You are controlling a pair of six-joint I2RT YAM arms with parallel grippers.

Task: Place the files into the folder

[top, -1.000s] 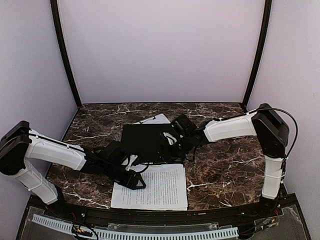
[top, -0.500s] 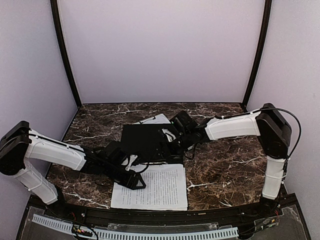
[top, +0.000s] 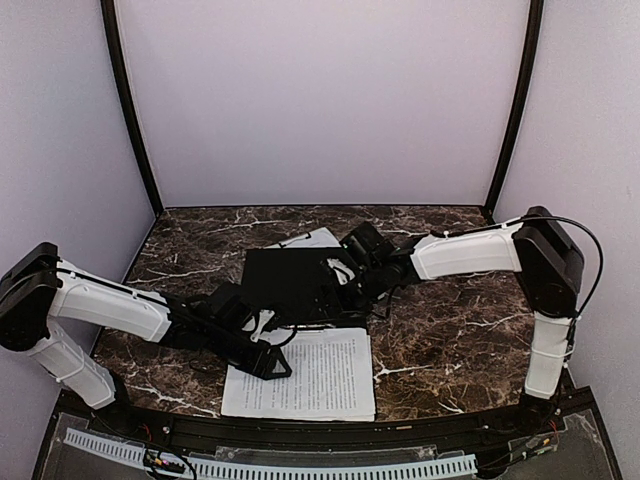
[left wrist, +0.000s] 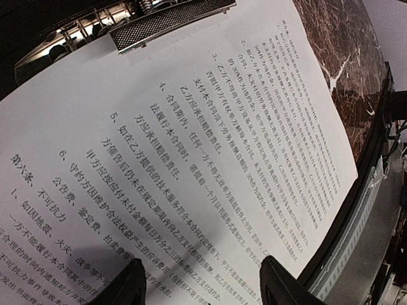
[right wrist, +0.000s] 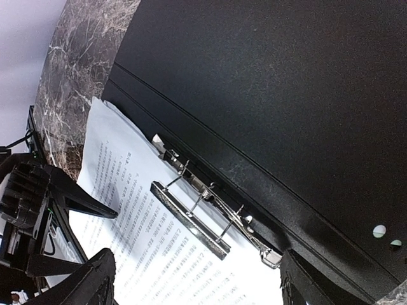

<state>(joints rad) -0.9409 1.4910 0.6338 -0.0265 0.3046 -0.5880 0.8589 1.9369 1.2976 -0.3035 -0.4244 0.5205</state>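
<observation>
Your left arm [top: 110, 305] reaches low across the desk [top: 450, 320]. The left jaws stand apart over the near-left part of the sheet [top: 320, 375], with a finger [left wrist: 124, 286] on either side of a block of print and nothing clamped between them. You cannot tell whether the tips touch the paper. That sheet lies flat, print up, by the near edge of the desk. With its far edge at the spine, it covers the near half of the folder [top: 290, 280], which lies open in the middle of the desk with its black inside up. A metal clip [right wrist: 203, 216] fixed along the spine of the folder reaches over the sheet's far edge; the views do not show whether it presses on the paper. Your right arm [top: 465, 253] comes in from the right, and the right jaws hang wide apart and empty above the near-right part of the folder's bare half, facing down toward the clip and sheet. The second sheet [top: 312, 239] shows as a white corner beyond the folder's far edge, the rest hidden by it.
</observation>
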